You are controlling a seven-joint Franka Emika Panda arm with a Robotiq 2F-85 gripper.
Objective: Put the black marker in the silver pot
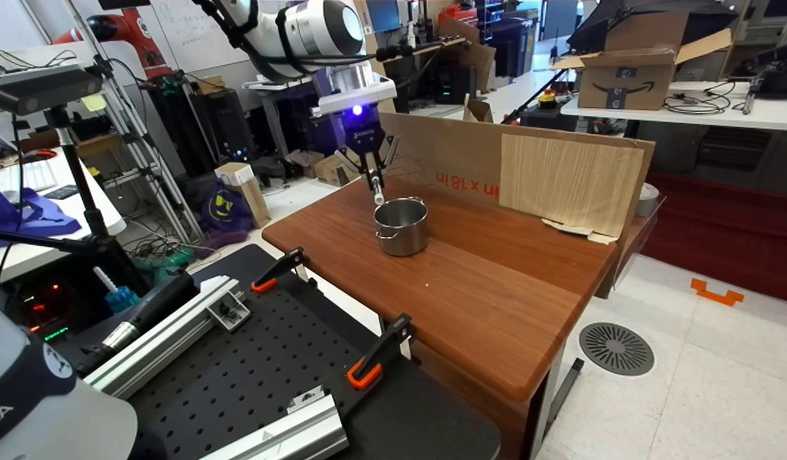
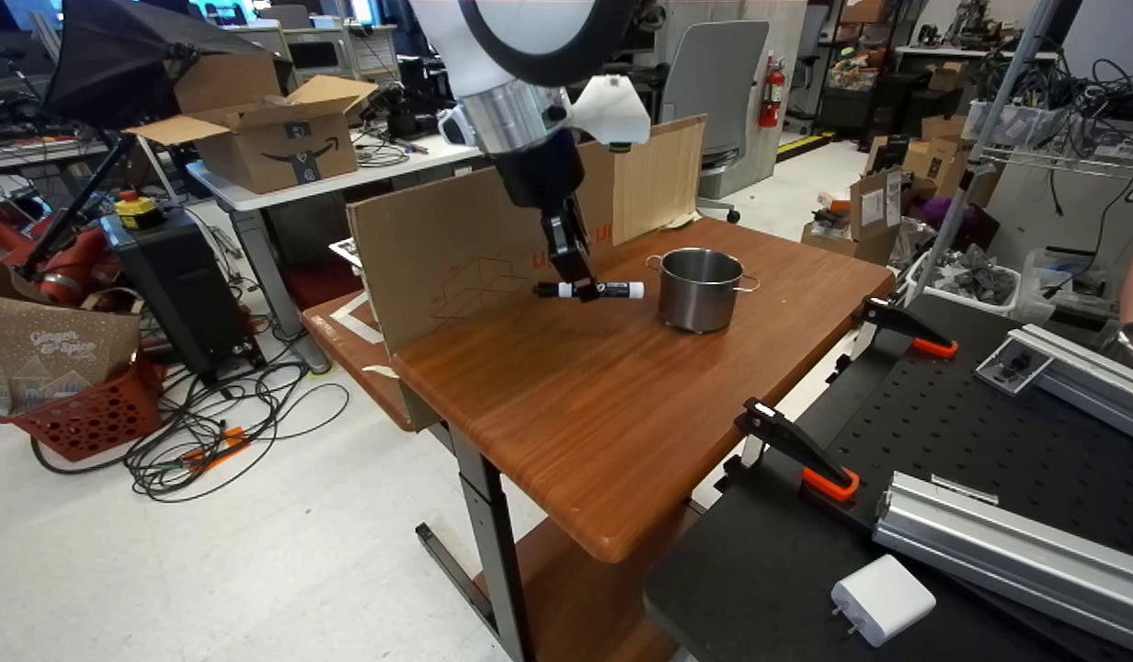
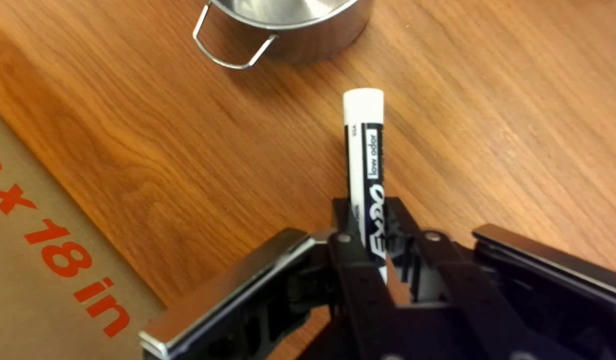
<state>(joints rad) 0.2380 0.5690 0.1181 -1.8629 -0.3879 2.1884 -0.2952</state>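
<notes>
Brown wood-grain table (image 1: 489,306) with round corners, the silver pot (image 1: 403,233) upright on top.

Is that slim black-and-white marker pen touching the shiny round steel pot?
Apart. The wrist view shows a plain gap: brown wooden tabletop is visible between the white end of the marker pen and the steel pot.

Marker (image 3: 370,175) reads "EXPO", "low odor"; cardboard (image 3: 43,285), "x 18 in".

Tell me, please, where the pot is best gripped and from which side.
Probably by the rim, clear of the handles, from above, the gripper straddling it: the pot stands upright, open at the top, and its rim looks thin. The gripper holds the marker, which it should release first.
</notes>
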